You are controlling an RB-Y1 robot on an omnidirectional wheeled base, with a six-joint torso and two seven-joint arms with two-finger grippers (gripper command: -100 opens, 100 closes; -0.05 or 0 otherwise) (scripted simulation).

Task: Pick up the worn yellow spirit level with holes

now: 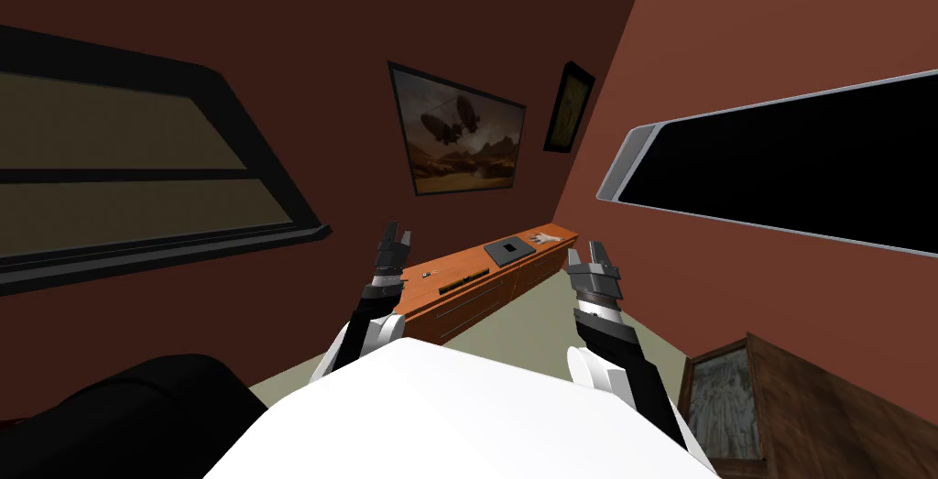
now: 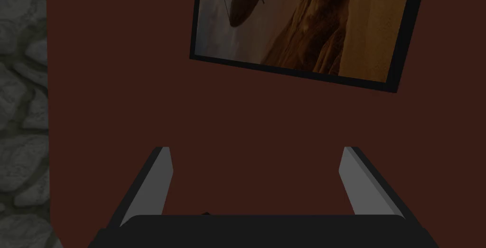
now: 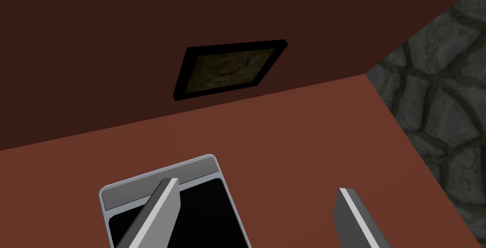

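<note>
A long, thin, dark yellowish bar, the spirit level (image 1: 464,279), lies flat on the top of an orange sideboard (image 1: 476,304) that runs along the far wall. Both arms are raised ahead of my chest, well short of the sideboard. My left gripper (image 1: 396,243) hangs in line with the sideboard's near end, and its fingers (image 2: 161,179) stand wide apart with nothing between them, so the left gripper (image 2: 256,150) is open. My right gripper (image 1: 595,258) is off to the right of the sideboard; the right gripper (image 3: 258,186) is also open and holds nothing.
On the sideboard also lie a dark square thing (image 1: 510,249), a white thing (image 1: 547,239) at the far end and small bits (image 1: 429,274). A black seat (image 1: 137,409) sits near left, a wooden cabinet (image 1: 742,391) near right. Pale floor (image 1: 540,318) lies between.
</note>
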